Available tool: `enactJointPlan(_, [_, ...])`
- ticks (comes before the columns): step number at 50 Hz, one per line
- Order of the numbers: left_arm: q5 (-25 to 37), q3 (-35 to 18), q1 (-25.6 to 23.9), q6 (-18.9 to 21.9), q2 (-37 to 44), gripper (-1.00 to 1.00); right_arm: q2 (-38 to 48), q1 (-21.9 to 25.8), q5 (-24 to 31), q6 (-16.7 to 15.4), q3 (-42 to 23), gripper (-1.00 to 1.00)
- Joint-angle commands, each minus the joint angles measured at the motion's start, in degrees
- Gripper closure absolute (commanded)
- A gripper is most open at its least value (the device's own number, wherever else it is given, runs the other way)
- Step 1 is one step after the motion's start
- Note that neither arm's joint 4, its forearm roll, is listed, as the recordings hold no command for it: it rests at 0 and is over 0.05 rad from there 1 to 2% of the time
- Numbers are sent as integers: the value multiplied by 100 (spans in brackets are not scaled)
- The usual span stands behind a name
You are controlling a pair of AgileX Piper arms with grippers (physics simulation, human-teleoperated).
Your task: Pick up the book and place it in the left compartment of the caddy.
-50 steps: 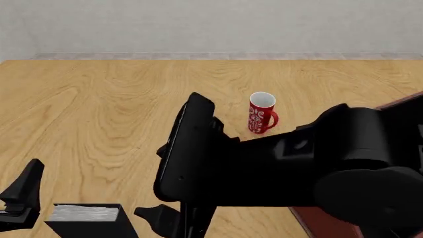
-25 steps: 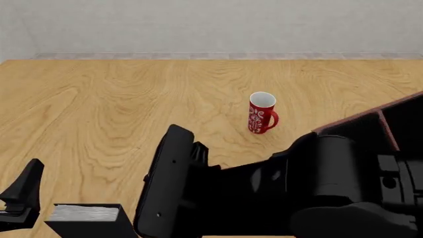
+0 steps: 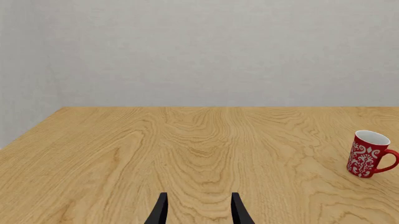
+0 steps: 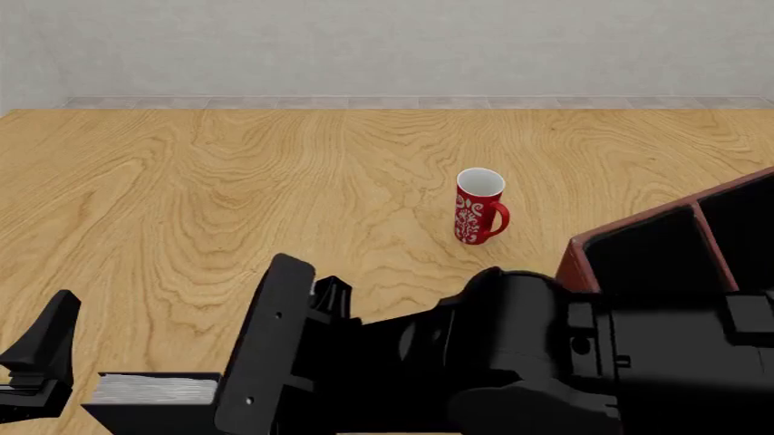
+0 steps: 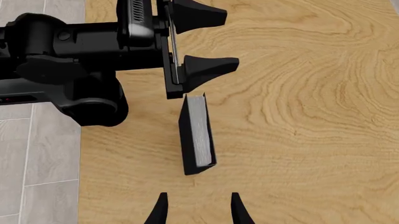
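The black book (image 4: 155,391) stands on its edge at the table's near left, grey-white page edge up; it also shows in the right wrist view (image 5: 198,135). My right gripper (image 5: 198,212) is open and empty, hovering above the book, a little short of it. My right arm (image 4: 484,362) crosses the near side of the table. My left gripper (image 5: 203,43) is open and empty, right beside the book's end, and one of its fingers (image 4: 49,349) shows at the near left. The reddish-brown caddy (image 4: 581,243) stands at the right, its left compartment (image 4: 647,263) black-lined.
A red mug with a white pattern (image 4: 479,207) stands upright mid-table, left of the caddy; it shows in the left wrist view (image 3: 367,154) too. A grey wall runs behind the table's far edge. Grey floor tiles (image 5: 37,163) lie past the table's near edge.
My right arm has swung lower and toward the near left, over the book, uncovering more of the caddy. The left gripper, book and mug have not moved.
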Motion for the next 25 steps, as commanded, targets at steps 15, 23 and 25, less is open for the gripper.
enactJointPlan(15, [0, 0, 0, 0, 0, -100, 641, -139, -312, -133, -232, -100])
enactJointPlan(23, [0, 0, 0, 0, 0, -100, 798, -190, -393, -197, -308, -100])
enactJointPlan(25, [0, 0, 0, 0, 0, -100, 852, -208, -420, -219, -326, -100])
